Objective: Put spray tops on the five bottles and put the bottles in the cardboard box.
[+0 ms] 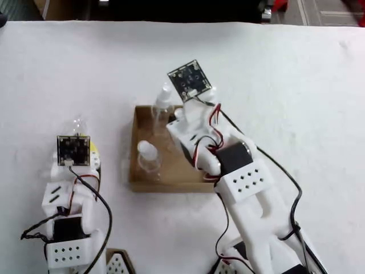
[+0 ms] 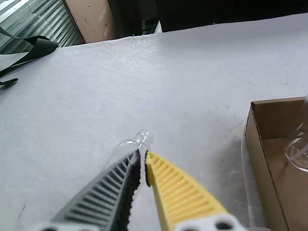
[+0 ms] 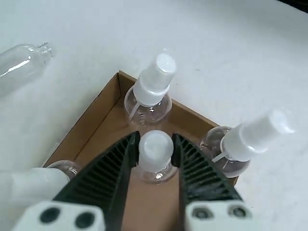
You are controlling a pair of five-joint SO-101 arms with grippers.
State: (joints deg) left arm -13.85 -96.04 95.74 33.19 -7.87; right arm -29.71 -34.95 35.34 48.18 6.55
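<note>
Boxing looks in hand: the right claw (image 3: 155, 140) pinches a capped bottle (image 3: 155, 153) by its top inside the box (image 3: 96, 113), so it likely must spread and lift clear, while the left claw (image 2: 144, 156), pressed together, has the uncapped bottle (image 2: 140, 139) at its tips.

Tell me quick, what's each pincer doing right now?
Left pincer: closed, tips beside an uncapped bottle.
Right pincer: closed on a spray top in the cardboard box.

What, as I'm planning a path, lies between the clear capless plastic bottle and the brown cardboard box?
Bare white cloth separates clear bottle and cardboard box, in right wrist view.
</note>
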